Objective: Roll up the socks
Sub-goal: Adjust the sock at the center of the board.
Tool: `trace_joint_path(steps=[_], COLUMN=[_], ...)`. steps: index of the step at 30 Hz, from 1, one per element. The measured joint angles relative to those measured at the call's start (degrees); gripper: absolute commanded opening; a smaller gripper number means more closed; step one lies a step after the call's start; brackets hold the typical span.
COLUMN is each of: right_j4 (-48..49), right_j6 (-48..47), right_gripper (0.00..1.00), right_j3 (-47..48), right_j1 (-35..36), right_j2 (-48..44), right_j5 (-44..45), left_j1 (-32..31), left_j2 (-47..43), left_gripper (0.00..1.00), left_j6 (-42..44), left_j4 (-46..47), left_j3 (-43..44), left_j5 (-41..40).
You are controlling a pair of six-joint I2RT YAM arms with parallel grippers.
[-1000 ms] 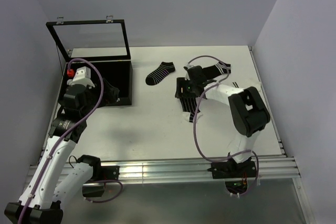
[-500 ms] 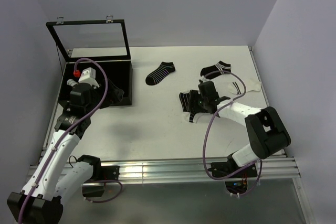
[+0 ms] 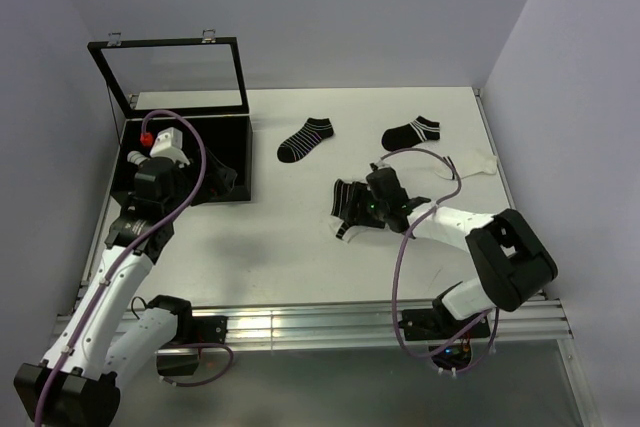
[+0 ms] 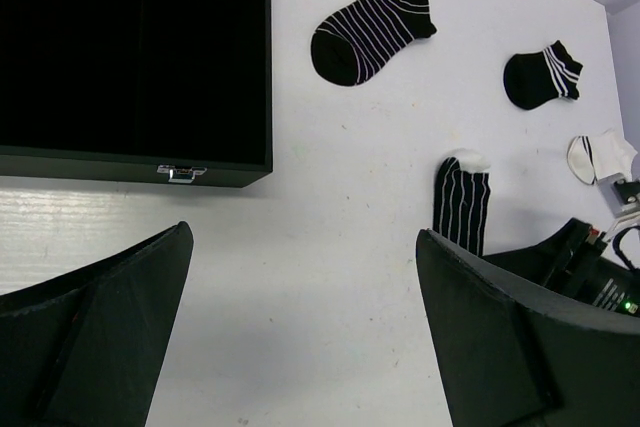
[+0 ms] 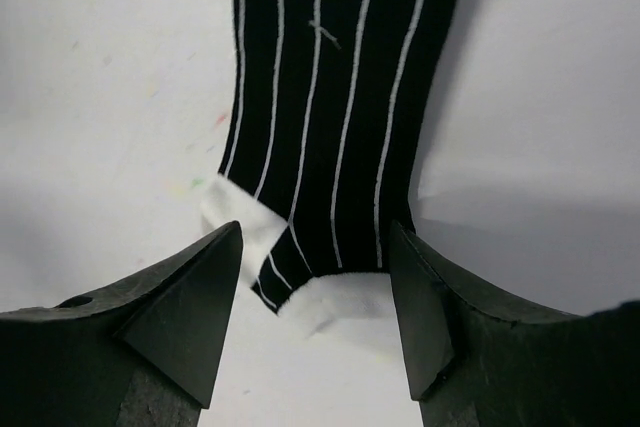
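Right gripper (image 5: 315, 239) has swung in from 12 o'clock onto flat black white-striped fabric sock (image 5: 330, 97), mid-table. Jaws part-open astride its white-tipped end (nothing gripped). Rolling can start. Left gripper (image 4: 305, 237) gapes wide, empty.

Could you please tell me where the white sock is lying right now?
In the top view the white sock lies near the right edge of the table, just right of the black sock with the striped cuff.
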Motion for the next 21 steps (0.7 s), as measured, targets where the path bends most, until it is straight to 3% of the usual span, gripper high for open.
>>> trace_joint_path(steps=[8, 13, 21], right_j4=[-2.3, -3.3, -9.1], right_j6=[3.1, -3.0, -14.0], right_gripper=[0.68, 0.68, 0.66], right_j3=[4.9, 10.5, 12.7], right_j1=[12.1, 16.6, 18.1], right_j2=[2.5, 2.8, 3.3], right_j5=[-0.8, -0.6, 0.9], left_j1=[0.0, 0.0, 0.0], left_j2=[0.6, 0.5, 1.4], left_gripper=[1.0, 0.99, 0.99], left_j6=[-0.5, -1.2, -1.2], left_j4=[1.2, 2.4, 3.7], left_j3=[-0.8, -2.3, -3.1], left_j5=[0.8, 1.0, 1.4])
